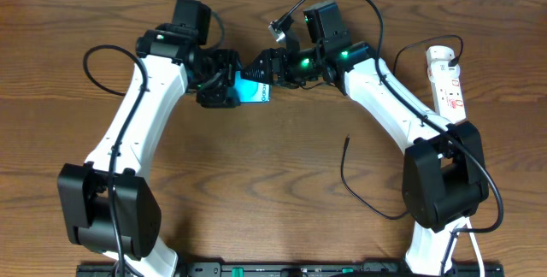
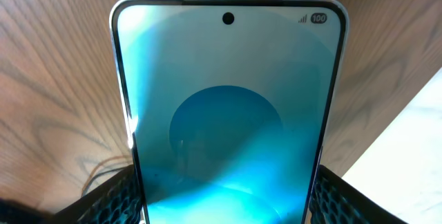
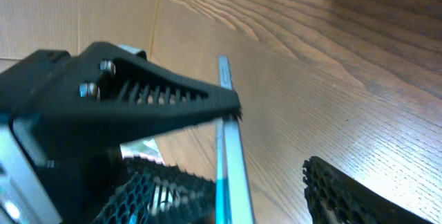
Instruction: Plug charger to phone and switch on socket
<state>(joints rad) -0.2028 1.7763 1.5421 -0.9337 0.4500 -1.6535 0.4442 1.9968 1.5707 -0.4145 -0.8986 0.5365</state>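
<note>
My left gripper is shut on the phone and holds it above the table, its teal screen lit. In the left wrist view the phone fills the frame, and a finger presses each long side. My right gripper is at the phone's free end. Its jaws stand open around the thin edge of the phone, with a gap to the right finger. The charger lies loose on the table with its plug tip free. The socket lies at the far right.
The charger cable loops across the wood in front of the right arm's base. Another black cable curves behind the left arm. The socket's white cord runs down past the right arm's base.
</note>
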